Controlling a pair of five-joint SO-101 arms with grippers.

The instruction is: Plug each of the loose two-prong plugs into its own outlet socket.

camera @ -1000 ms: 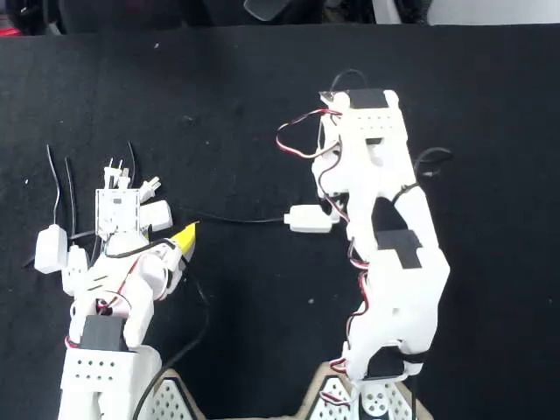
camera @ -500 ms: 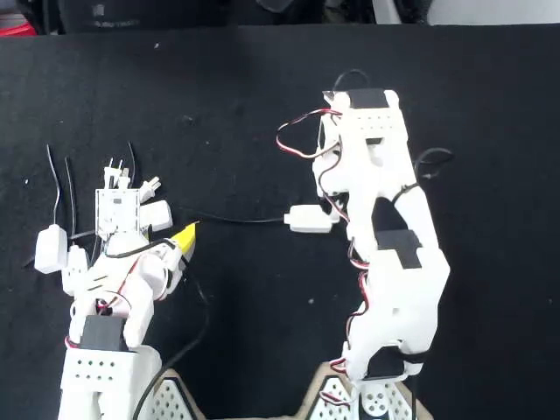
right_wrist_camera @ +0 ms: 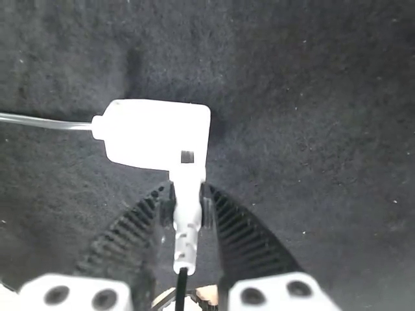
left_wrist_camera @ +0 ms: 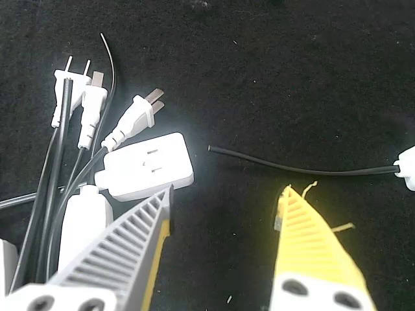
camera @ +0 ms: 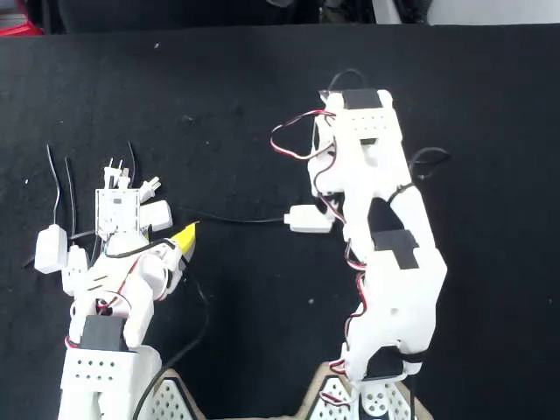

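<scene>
In the right wrist view my right gripper (right_wrist_camera: 188, 191) is shut on a white two-prong plug (right_wrist_camera: 187, 214). The plug's front end meets a white outlet socket (right_wrist_camera: 155, 133), and a grey metal prong shows over the socket. From above, that socket (camera: 308, 219) lies beside the right arm, and its black cord (camera: 236, 220) runs left. My left gripper (left_wrist_camera: 227, 194) is open over the mat. Its grey finger (left_wrist_camera: 133, 236) is next to another white socket (left_wrist_camera: 148, 165). Three loose white plugs (left_wrist_camera: 139, 113) (left_wrist_camera: 94, 97) (left_wrist_camera: 65, 81) lie past that socket, prongs pointing away.
A black mat (camera: 219, 96) covers the table. Black cords (left_wrist_camera: 58, 168) bunch beside the left gripper. Another white socket block (camera: 50, 248) lies at the far left, with thin cords (camera: 61, 179) beyond it. The right arm's red and white wires (camera: 293, 140) loop out over the mat.
The right arm's upper part has shifted slightly to the left, still holding the plug at the socket. The left arm and the plug cluster have not moved.
</scene>
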